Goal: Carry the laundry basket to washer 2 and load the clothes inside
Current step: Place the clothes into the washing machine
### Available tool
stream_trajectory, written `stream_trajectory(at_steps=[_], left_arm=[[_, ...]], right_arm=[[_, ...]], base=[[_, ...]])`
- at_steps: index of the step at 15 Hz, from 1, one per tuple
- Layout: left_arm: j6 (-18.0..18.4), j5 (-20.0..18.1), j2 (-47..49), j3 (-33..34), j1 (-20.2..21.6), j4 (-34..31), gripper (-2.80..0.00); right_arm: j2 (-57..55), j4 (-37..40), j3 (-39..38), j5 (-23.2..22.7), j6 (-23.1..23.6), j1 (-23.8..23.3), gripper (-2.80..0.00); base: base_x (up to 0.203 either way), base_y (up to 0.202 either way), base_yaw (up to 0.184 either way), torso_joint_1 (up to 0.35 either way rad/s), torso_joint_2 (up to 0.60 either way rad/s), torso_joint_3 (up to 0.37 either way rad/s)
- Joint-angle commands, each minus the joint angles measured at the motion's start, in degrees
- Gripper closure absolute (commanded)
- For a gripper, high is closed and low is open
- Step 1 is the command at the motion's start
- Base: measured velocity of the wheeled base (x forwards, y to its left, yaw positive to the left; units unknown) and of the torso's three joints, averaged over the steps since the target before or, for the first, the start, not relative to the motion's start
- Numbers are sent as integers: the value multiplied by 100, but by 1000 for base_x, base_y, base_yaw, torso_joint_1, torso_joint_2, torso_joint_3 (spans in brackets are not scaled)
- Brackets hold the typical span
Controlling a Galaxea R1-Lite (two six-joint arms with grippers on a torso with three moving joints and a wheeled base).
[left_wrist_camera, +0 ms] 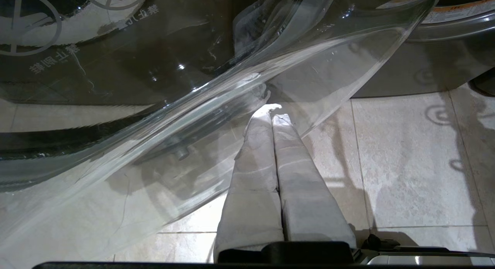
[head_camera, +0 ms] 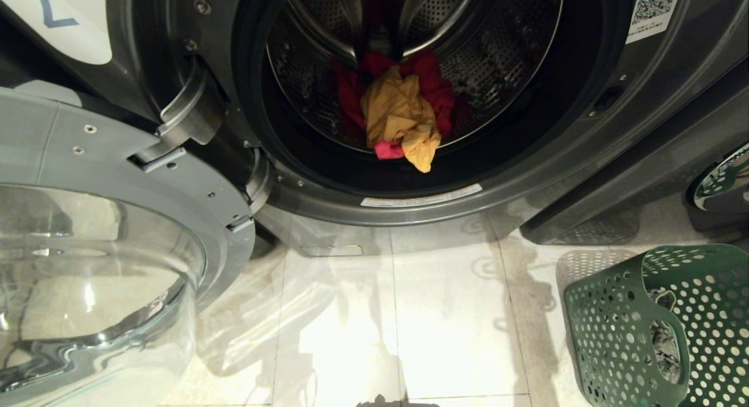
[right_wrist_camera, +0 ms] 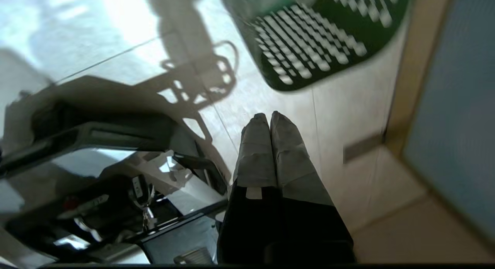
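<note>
Clothes in the washer drum (head_camera: 503,50): a yellow garment (head_camera: 404,123) lies on top of red clothes (head_camera: 436,82) at the low front of the drum, its tip hanging toward the door seal. Washer (head_camera: 591,138) stands open; door (head_camera: 117,231) swung out to the robot's left, glass bowl facing sideways. Green laundry basket (head_camera: 661,325) sits on the tiled floor (head_camera: 445,313), off to the right of the washer, apart from it; something grey shows through its handle hole, too little to tell what. Neither arm in the head view. Left gripper (left_wrist_camera: 272,115): fingers pressed together, holding nothing, low beside the door glass (left_wrist_camera: 270,60). Right gripper (right_wrist_camera: 267,116): fingers closed tip to tip, empty, above bare floor with the basket (right_wrist_camera: 321,41) beyond it.
</note>
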State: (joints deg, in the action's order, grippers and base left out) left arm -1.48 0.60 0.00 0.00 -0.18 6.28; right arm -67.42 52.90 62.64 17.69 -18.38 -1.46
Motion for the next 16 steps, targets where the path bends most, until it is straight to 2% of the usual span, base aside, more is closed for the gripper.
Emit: stream_trajectory(at_steps=[1,2,4,7,9,12,14,16], left_arm=[[-2,2,9,229,1,5,0],[-2,2,9,229,1,5,0],[-2,2,4,229,1,5,0],[-2,2,9,229,1,5,0],[-2,2,9,229,1,5,0],[-2,2,9,229,1,5,0],[-2,2,9,229,1,5,0],[-2,2,4,229,1,5,0]], right_arm=[[-286,16,-139,-178,24,-1476,0],[-738,-143,-166,-274,48,-1997,0],[-1728,-771,-202,-381,91,-2690,0],[-3199,-2017,-204,-629,326,-3534,0],[-4028,-2727,-124,-1078,666,-3961,0],[-5069,-4097,-82,-1729,1079,-4235,0],[-5710,-4821,-82,-2237,1531,-4322,0],[-6289,-5483,-16,-2961,2198,-4384,0]], base=[[0,0,0,0,0,0],[0,0,0,0,0,0],[0,0,0,0,0,0],[0,0,0,0,0,0],[0,0,0,0,0,0],[0,0,0,0,0,0],[0,0,0,0,0,0],[0,0,0,0,0,0]])
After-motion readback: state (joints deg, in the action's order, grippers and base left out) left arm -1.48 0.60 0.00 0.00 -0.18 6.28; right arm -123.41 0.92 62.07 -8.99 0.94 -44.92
